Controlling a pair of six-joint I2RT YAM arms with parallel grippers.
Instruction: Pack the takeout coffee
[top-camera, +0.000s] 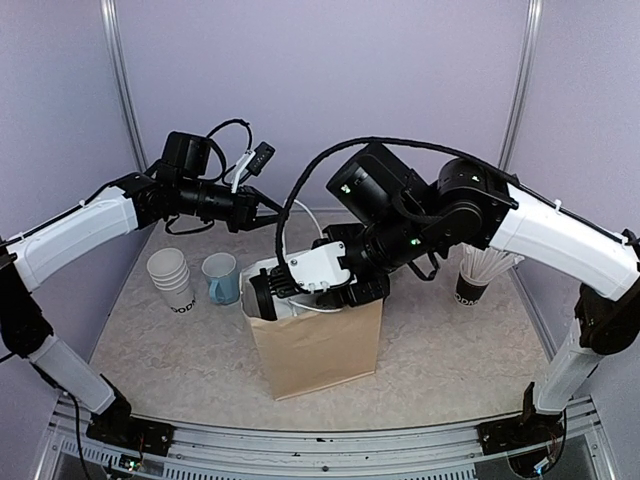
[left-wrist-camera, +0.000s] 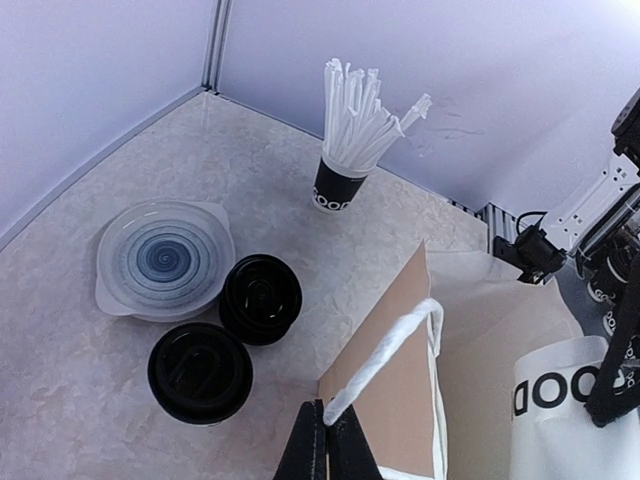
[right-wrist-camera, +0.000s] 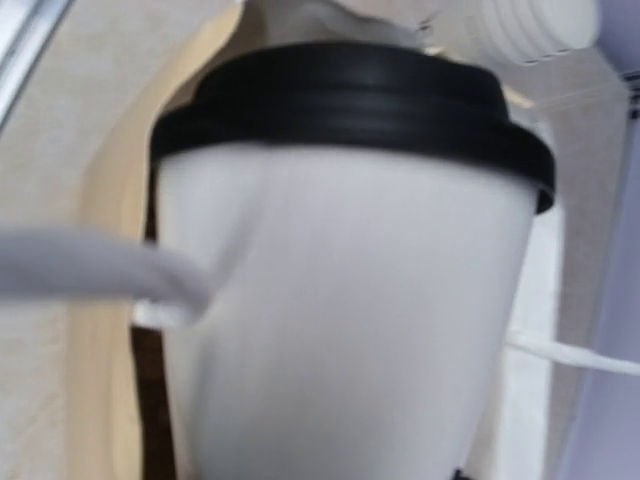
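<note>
So, R gripper (top-camera: 312, 292): clamped on takeout coffee (top-camera: 283, 300); cup lies sideways, black lid (top-camera: 258, 297) pointing to L side.
Cup posn: at mouth of brown paper bag (top-camera: 318, 348), partly over the opening, lid end just inside bag's L edge.
L gripper (left-wrist-camera: 327, 430): fingers pressed together, pinching bag's white handle (left-wrist-camera: 385, 355), loop pulled up.
L of bag: stack of white cups (top-camera: 170, 278), blue mug (top-camera: 222, 277) just beside it.
R of bag: straws (top-camera: 480, 268) upright in a cup.
Behind bag: plate (left-wrist-camera: 165, 258), two spare lids (left-wrist-camera: 260, 297) touching it.
</note>
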